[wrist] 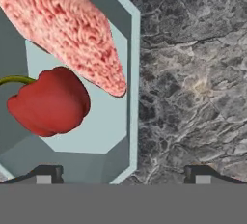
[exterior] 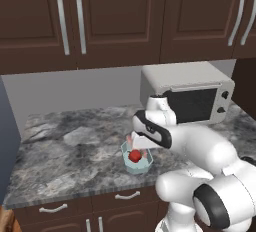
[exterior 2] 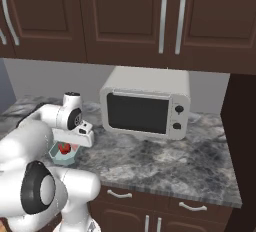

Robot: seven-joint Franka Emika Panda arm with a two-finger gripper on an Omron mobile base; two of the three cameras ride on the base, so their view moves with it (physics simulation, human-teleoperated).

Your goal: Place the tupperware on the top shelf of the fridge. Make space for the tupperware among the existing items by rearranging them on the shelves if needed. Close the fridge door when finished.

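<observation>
Claw point(wrist: 123, 172) is spread wide, hovering right over the tupperware point(exterior: 137, 160) on the tabletop point(exterior: 70, 151); 1 tip inside the wall, 1 outside, tub off to one side.

A grey marbled surface point(exterior: 75, 151) is carrying two things. The tub point(exterior: 137, 162) is sitting near its front edge, with a red food piece point(exterior: 135, 156) and a pink strip point(wrist: 72, 30) lying inside. The white microwave point(exterior 2: 146, 103) is standing at the back by the wall, apart from the tub.
</observation>
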